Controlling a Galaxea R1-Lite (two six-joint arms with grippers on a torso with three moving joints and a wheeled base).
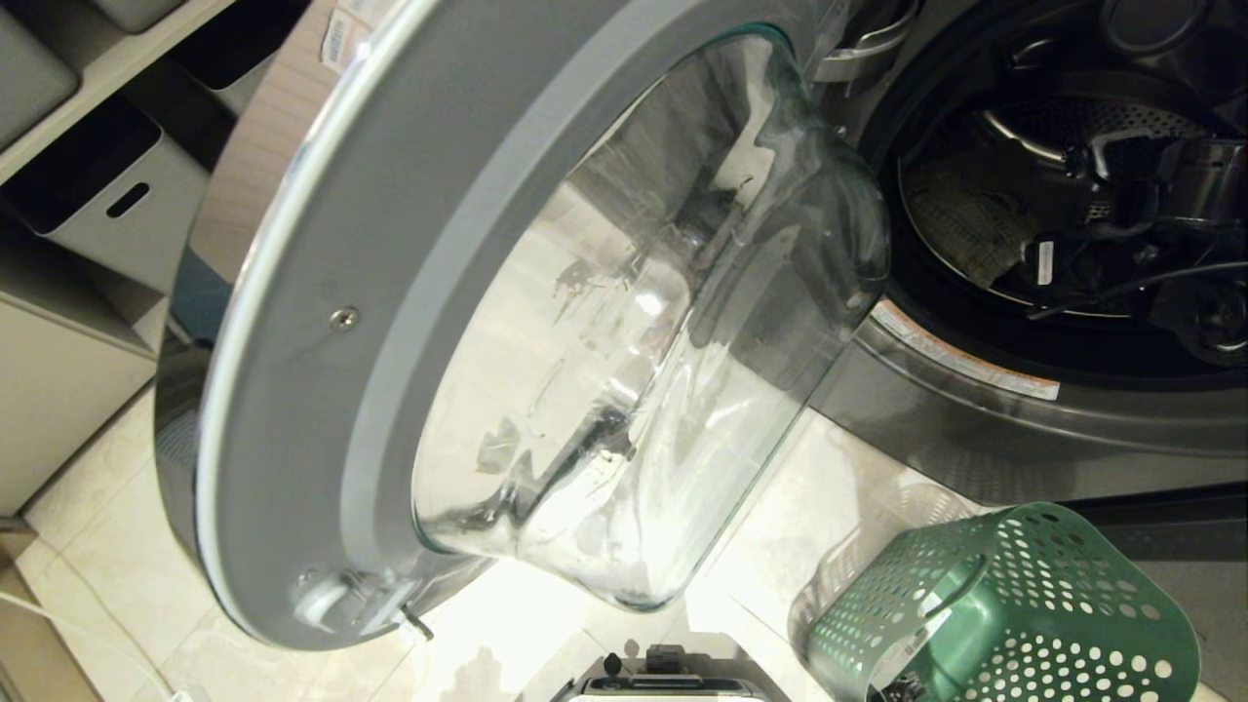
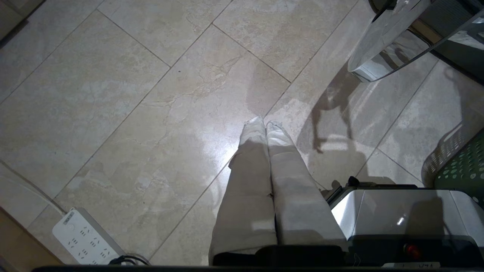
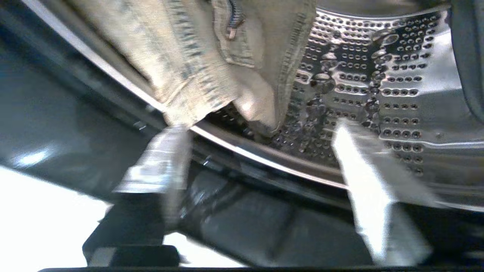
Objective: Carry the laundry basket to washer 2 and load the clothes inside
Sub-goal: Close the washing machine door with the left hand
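Washer point(image 1: 975, 390) door point(image 1: 468, 322) hangs wide; your right claw point(image 3: 261, 151) is inside the drum point(image 3: 378, 75), spread and empty. Clothes point(image 3: 211, 60) lie at the drum lip, partly over the rim: risk they snag a finger or slip out. Basket point(image 1: 1014, 614) on the floor. Left claw point(image 2: 264, 128) clenched, parked.

Pale marble-look floor tiles point(image 2: 113, 94) with thin dark grout lines covered the ground, glossy enough to throw back a bright glare. A white power strip point(image 2: 81, 238) lay on the tiles near one edge of the left wrist view, a dark cable plugged in at its end. In the head view, a white shelving unit point(image 1: 93, 78) stood at the upper left, holding pale grey storage bins point(image 1: 122, 200) with slot handles. Below it stood a beige cabinet point(image 1: 58, 390).
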